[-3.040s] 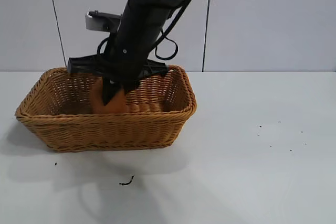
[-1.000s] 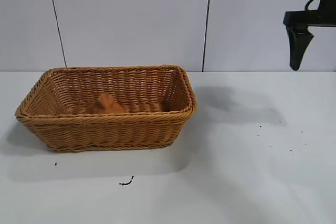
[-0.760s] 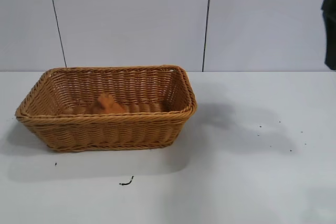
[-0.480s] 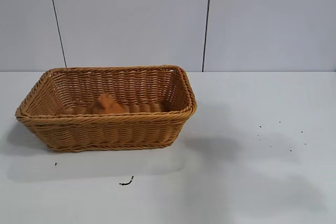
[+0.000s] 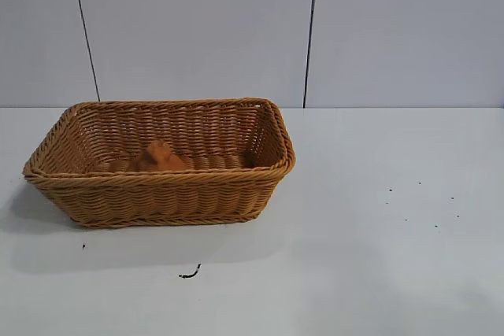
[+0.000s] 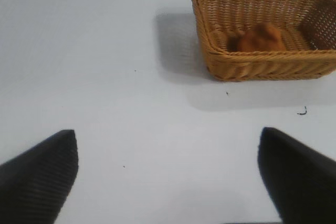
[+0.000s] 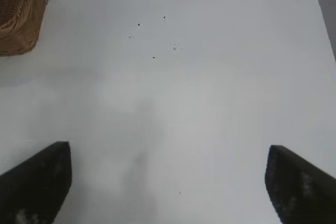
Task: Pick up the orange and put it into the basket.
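Observation:
The dull-orange orange (image 5: 158, 156) lies inside the tan wicker basket (image 5: 260, 188), left of its middle. It also shows in the left wrist view (image 6: 261, 38), in the basket (image 6: 262, 67). No arm shows in the exterior view. My left gripper (image 6: 168, 153) is open and empty above bare table, well away from the basket. My right gripper (image 7: 168, 166) is open and empty above bare table, with a corner of the basket (image 7: 21, 17) at that view's edge.
The white table (image 5: 370, 257) carries a small dark scrap (image 5: 189, 273) in front of the basket and several dark specks (image 5: 417, 202) at the right. A panelled grey wall (image 5: 197, 29) stands behind.
The right arm, which stood over the basket with the orange, let it go, swung up and right, and left the exterior view. The orange stays in the basket.

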